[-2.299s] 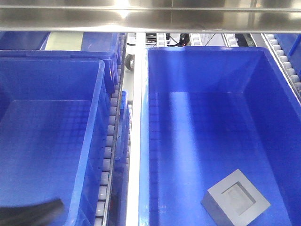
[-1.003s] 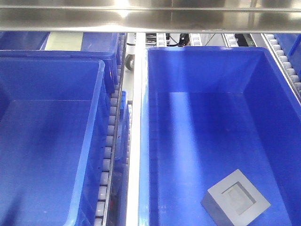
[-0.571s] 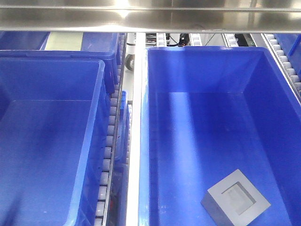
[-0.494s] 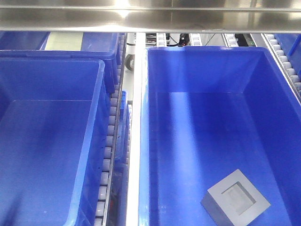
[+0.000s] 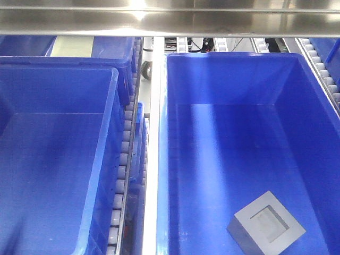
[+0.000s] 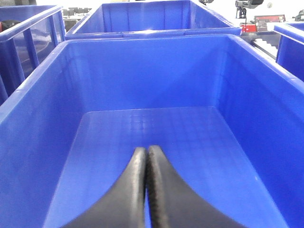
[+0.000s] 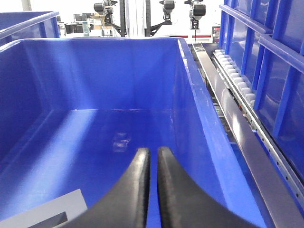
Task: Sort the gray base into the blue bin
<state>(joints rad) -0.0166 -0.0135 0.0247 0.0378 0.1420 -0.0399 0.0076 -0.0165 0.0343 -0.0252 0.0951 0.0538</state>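
My left arm has left the front view; the gray base (image 5: 266, 223) lies untouched.

Both my left gripper (image 6: 146, 156) and right gripper (image 7: 151, 156) are pressed together, empty; the base sits near-right in the blue bin (image 5: 228, 58).

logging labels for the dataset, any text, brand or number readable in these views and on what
None can be read.
The gray base, the blue bin it lies in and the left bin show no print.
A red sign far behind in the left wrist view is too blurred to read.
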